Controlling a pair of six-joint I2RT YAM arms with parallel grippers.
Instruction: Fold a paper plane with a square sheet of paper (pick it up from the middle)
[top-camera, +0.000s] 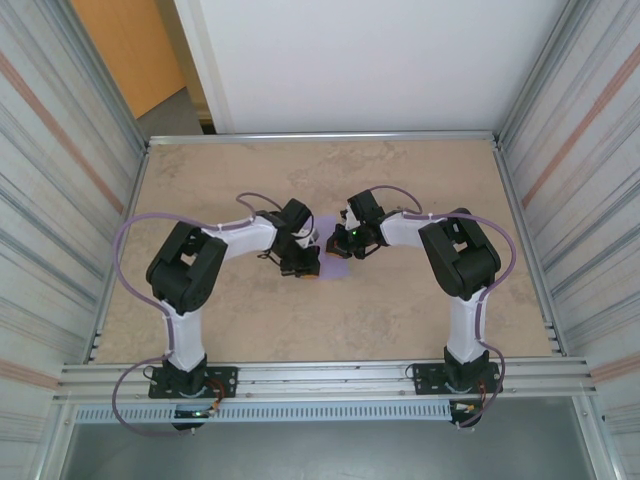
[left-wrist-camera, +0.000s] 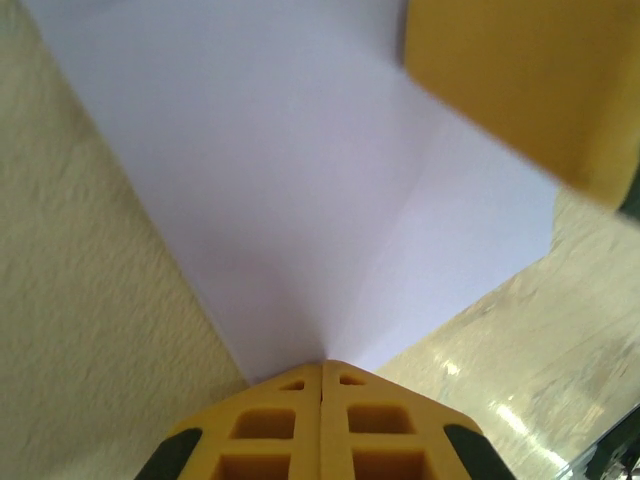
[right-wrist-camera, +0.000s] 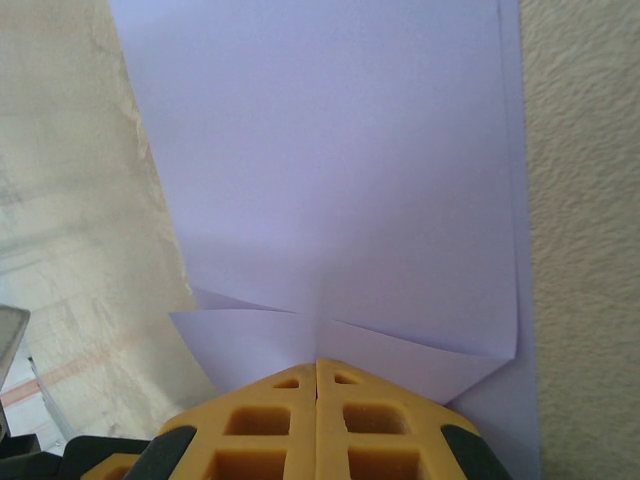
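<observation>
So on the tan surface (top-camera: 400, 180) the part-folded square sheet of paper (top-camera: 334, 264) sits between both arms, its crease running straight out from the left pincer (left-wrist-camera: 320, 365), which is clenched on it, with the right pincer (right-wrist-camera: 317, 362) clenched shut at the opposite edge.

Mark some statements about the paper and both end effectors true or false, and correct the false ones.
1. The left end effector has its fingers shut. True.
2. The lilac paper is a finished narrow dart. False: it is a broad sheet with small folded flaps at one edge.
3. The right end effector stands wide open. False: its fingers are shut, with their tips at the folded flaps.
4. Both arms reach in to the paper near the middle of the table. True.
</observation>
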